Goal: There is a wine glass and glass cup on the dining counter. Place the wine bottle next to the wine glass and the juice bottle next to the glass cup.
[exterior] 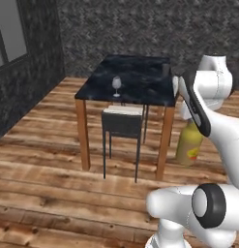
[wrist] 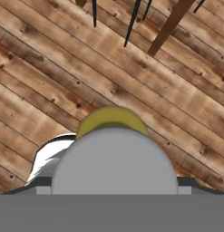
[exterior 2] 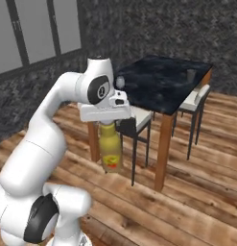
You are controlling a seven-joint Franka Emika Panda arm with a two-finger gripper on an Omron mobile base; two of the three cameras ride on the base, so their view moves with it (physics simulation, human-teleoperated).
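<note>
My gripper [exterior 2: 108, 124] is shut on the neck of the juice bottle [exterior 2: 111, 150], a stout yellow bottle with a red-orange label mark. The bottle hangs upright under the hand, above the wooden floor, short of the dining counter [exterior 2: 153, 91]. It shows past my forearm in the left base view [exterior: 189, 145] and, from above, as a pale cap and yellow shoulder [wrist: 112, 118]. The wine glass [exterior: 116, 85] stands near the counter's front edge. The glass cup [exterior: 165, 69] stands at the far right, also faint in the right base view [exterior 2: 190, 75]. The wine bottle is out of view.
A dark chair with a pale seat [exterior: 122, 123] is tucked under the counter's near side, and another chair [exterior 2: 194, 101] stands at the right side. Brown table legs [exterior: 165, 140] stand well ahead of the bottle. Wooden floor [exterior: 53, 160] lies open to the left.
</note>
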